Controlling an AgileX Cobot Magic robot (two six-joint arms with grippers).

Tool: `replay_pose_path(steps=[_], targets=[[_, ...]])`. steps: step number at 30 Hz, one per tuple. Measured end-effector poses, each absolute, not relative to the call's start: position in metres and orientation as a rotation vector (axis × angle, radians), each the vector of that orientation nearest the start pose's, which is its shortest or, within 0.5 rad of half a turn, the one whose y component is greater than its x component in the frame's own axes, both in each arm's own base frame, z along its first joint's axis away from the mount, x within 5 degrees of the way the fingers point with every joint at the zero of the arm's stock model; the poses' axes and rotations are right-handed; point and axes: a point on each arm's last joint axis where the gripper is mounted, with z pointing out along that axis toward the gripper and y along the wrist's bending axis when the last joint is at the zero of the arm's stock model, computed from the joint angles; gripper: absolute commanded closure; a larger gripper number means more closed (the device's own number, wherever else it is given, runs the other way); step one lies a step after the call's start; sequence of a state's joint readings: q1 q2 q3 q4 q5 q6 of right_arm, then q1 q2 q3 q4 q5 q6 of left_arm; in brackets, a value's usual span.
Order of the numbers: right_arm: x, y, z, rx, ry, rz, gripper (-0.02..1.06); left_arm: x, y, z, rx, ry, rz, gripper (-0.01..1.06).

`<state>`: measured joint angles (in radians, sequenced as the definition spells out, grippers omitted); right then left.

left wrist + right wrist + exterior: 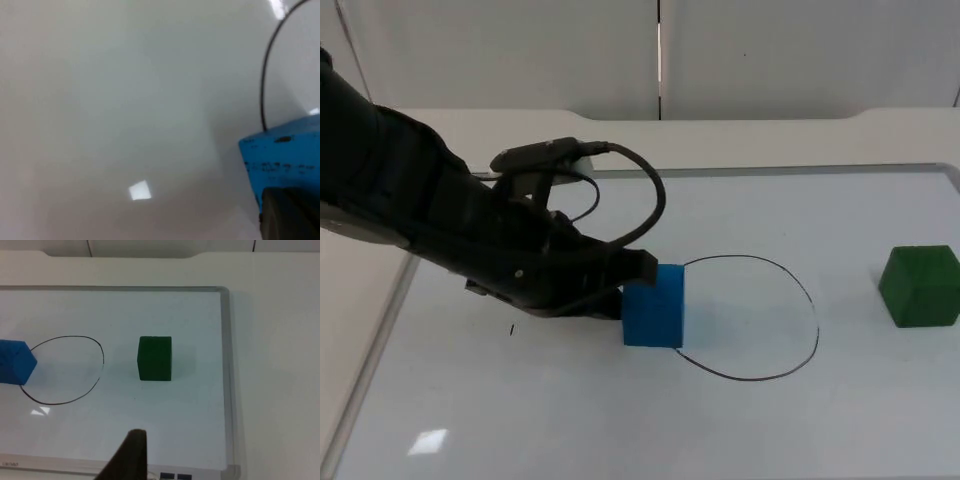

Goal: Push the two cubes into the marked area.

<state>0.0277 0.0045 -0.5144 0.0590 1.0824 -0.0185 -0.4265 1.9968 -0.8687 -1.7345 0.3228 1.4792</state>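
Observation:
A blue cube [654, 305] sits on the left edge of a black hand-drawn oval outline [815, 325] on the whiteboard. My left gripper [625, 285] presses against the cube's left side, low over the board. In the left wrist view the blue cube [285, 150] lies right against the gripper, with the oval line [265, 75] curving beyond it. A green cube [920, 285] stands apart, right of the oval. In the right wrist view the green cube [155, 358] sits beside the oval line [102, 357], and the blue cube [15, 362] is at its far side. My right gripper [132, 455] waits well back from both.
The whiteboard has a raised grey frame [226, 365] close to the green cube's outer side, and another frame edge [380, 330] on the left. The grey partition wall [660, 50] stands behind the table.

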Motion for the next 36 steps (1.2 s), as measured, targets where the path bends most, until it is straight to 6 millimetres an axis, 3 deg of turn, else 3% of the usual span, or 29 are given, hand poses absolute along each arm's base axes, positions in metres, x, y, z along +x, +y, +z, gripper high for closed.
replay_pose_path(steps=[7, 28, 36], targets=[[-0.007, 0.005, 0.28, -0.051, 2.055, 0.076, -0.01, 0.302, -0.186, 0.09, 0.39, 2.581, -0.672, 1.05], [-0.007, 0.005, 0.28, -0.059, 2.054, 0.083, -0.01, 0.299, -0.195, 0.091, 0.345, 2.599, -0.721, 1.05], [-0.007, 0.006, 0.28, -0.076, 2.053, 0.084, -0.01, 0.295, -0.194, 0.089, 0.412, 2.629, -0.698, 1.05]])
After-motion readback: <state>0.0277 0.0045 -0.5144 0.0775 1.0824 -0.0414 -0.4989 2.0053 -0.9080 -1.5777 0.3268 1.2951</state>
